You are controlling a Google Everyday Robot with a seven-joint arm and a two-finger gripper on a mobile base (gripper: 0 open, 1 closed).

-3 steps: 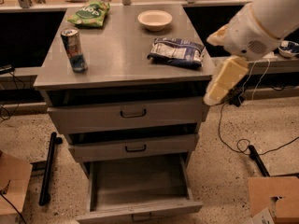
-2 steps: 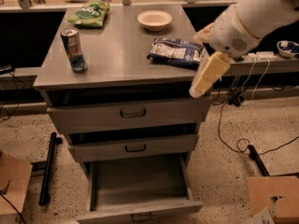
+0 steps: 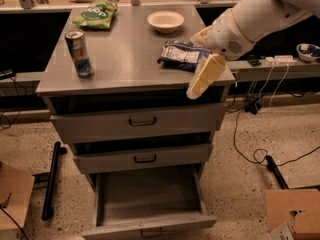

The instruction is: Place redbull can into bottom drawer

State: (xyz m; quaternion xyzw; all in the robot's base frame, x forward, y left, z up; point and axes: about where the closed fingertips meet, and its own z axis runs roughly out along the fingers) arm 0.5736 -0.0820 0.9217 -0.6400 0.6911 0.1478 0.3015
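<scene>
Redbull can (image 3: 79,53) stands upright by the bench's (image 3: 130,61) left edge, ungrasped. Your gripper (image 3: 204,78) hangs off the front-right corner; it is open. Bottom drawer (image 3: 148,200) sits pulled out to receive it.

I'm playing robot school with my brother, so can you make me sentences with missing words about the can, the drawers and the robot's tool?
1. The redbull can stands on the ____ of the cabinet, not in a drawer.
2. The bottom drawer is pulled ____ with nothing inside.
3. The tool hangs at the cabinet top's front edge, next to the blue-and-white ____.
4. The bowl at the back is ____.
Missing words: top; open; bag; empty.
</scene>
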